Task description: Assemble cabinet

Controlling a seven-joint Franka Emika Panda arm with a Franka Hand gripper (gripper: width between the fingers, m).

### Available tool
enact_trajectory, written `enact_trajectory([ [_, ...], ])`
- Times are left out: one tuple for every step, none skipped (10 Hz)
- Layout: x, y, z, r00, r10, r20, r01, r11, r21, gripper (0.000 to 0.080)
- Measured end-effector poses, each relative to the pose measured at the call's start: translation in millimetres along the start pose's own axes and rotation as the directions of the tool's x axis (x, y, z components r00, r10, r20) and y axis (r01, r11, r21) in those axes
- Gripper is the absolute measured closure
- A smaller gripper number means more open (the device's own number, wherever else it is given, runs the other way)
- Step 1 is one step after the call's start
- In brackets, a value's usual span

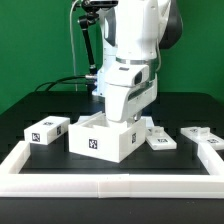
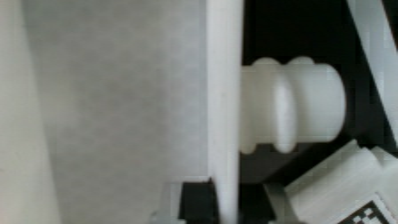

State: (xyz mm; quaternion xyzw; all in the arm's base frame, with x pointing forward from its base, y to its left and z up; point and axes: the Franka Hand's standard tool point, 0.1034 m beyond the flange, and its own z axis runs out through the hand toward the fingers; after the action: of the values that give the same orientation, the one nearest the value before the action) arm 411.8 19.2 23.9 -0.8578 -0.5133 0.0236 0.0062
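Observation:
The cabinet (image 1: 98, 139) is an open-topped white box with a square tag on its front face, standing on the black table in the middle of the exterior view. My gripper (image 1: 113, 116) reaches down onto its back wall. In the wrist view the gripper (image 2: 228, 192) straddles a thin white cabinet wall (image 2: 224, 90), with one dark finger (image 2: 198, 200) on each side, pressed against it. A white ribbed round peg (image 2: 294, 105) sticks out beside that wall. The inside of the box is hidden by the arm.
A tagged white panel (image 1: 46, 130) lies at the exterior view's left of the cabinet. Two more tagged white parts (image 1: 160, 139) (image 1: 200, 134) lie at its right. The long white border rail (image 1: 100, 186) runs along the front. A tag corner (image 2: 347, 188) shows in the wrist view.

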Motion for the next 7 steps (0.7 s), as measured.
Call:
enact_trajectory([
  [-0.7, 2.1, -0.5, 0.999, -0.039, 0.001, 0.039, 0.999, -0.001, 0.0764],
  [-1.2, 12.2, -2.1, 0.990, -0.143, 0.003, 0.143, 0.990, -0.002, 0.0764],
  [1.8, 21.0, -0.5, 0.980, -0.200, 0.005, 0.200, 0.980, 0.001, 0.0764],
  [7.0, 28.5, -1.2, 0.969, -0.248, 0.001, 0.248, 0.969, -0.009, 0.0764],
  [13.2, 32.8, -1.7, 0.955, -0.296, 0.005, 0.296, 0.955, -0.015, 0.0764],
  [20.9, 36.0, -2.5, 0.943, -0.333, 0.012, 0.333, 0.943, -0.024, 0.0764],
  [20.0, 36.2, -2.2, 0.945, -0.328, 0.011, 0.328, 0.944, -0.025, 0.0764],
])
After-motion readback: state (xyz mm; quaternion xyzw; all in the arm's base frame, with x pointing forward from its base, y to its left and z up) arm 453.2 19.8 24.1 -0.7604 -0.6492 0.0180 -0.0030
